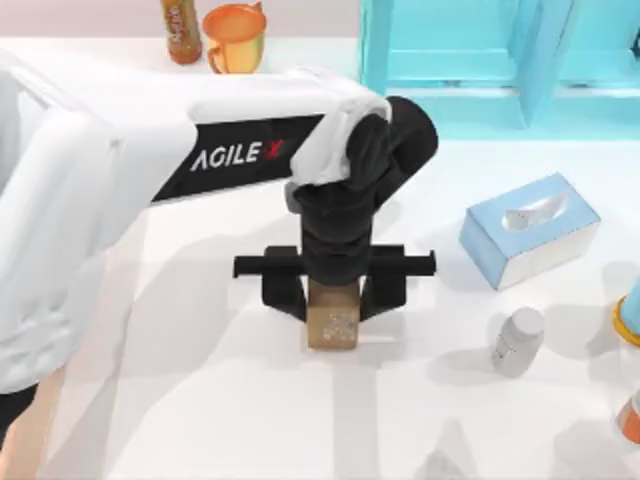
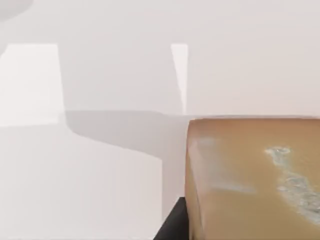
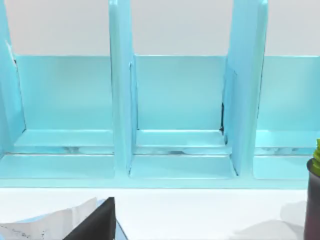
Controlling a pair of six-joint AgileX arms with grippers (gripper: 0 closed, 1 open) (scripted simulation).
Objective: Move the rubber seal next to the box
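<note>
While the left arm reaches in from the top view's left edge across the white tabletop [image 1: 200, 400], its left tool [image 1: 333, 298] sits near the tabletop's middle, pointing down. Black fingers [image 1: 283, 292] stand on either side of the rubber seal [image 1: 333, 322], pressed against its sides: tool clenched on the seal. Seal is a tan-brown block, faint white marks on its upper face. Left wrist view has the same block close up [image 2: 252, 177], whitish smears on the tan surface, pale tabletop behind it, a dark sliver of tool below. Whether the seal rests on the surface or hangs just above it cannot be told.

Back edge, left of centre: an orange-brown bottle [image 1: 181, 30] just beside an orange cup [image 1: 236, 38]. Further right along the back, a light blue rack [image 1: 470, 60] with upright dividers; right wrist view faces its compartments [image 3: 175, 95].

Right of the seal, well apart: a light blue tissue box [image 1: 530, 230], angled. Nearer the front, a small white pill bottle [image 1: 518, 340]. At the right edge, parts of other objects, too cut off to name.

Right tool: state cannot be told.
</note>
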